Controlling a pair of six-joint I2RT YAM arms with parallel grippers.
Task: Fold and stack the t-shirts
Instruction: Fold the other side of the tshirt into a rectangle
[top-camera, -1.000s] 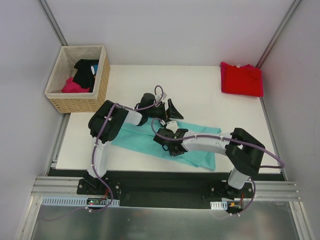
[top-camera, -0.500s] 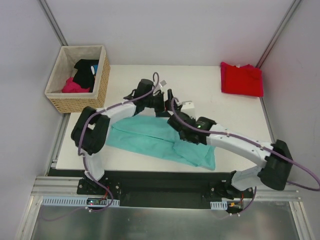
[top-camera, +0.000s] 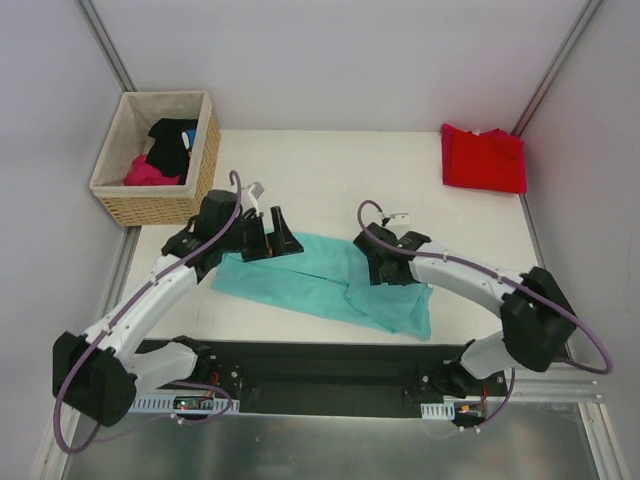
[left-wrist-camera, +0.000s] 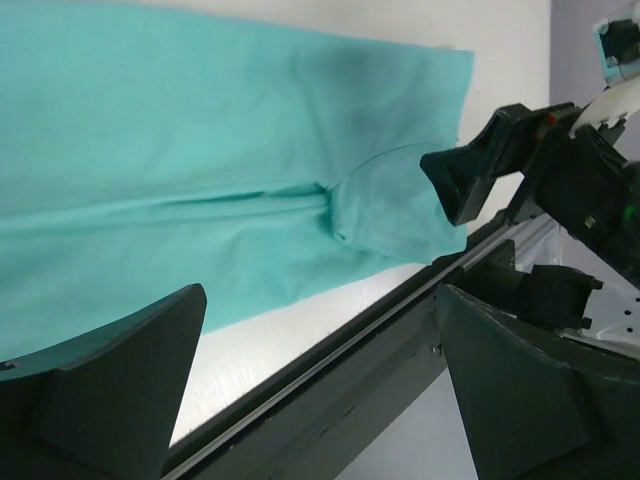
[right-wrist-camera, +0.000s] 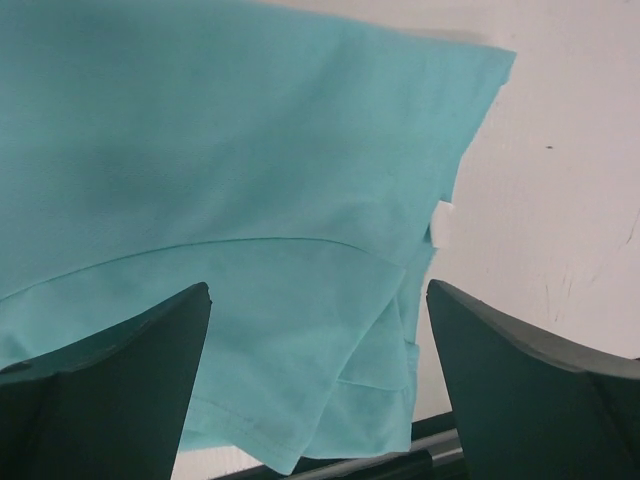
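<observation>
Teal t-shirt (top-camera: 320, 285) lying in a long rumpled strip along the near side of the table (top-camera: 330, 170), red t-shirt (top-camera: 484, 158) folded at the far right corner, left gripper (top-camera: 270, 238) and right gripper (top-camera: 383, 266) over the teal cloth, both spread wide, holding nothing

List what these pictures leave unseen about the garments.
Teal cotton t-shirt: top view, left arm and right arm cover its far edge; wrist views crop it.
Folded red cotton t-shirt: top view, layers too small to count.
Black garment, pink garment: woven basket wall hides their lower parts.
</observation>
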